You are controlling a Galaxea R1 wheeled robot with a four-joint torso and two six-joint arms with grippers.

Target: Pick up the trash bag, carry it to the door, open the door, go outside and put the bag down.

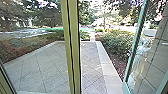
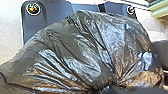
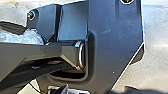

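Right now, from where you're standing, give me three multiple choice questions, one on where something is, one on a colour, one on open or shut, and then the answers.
1. In the head view, where is the yellow-green post?
A) right of the teal-framed door
B) left of it
C) lying across the paving

2. What colour is the trash bag?
A) white
B) red
C) black

3. How is the teal-framed door?
A) open
B) shut

Answers:
1 B: the post stands upright, with a gap between it and the door.
2 C: its creased plastic is dark, with pale glints.
3 A: paving shows through the unglazed gap beside it.
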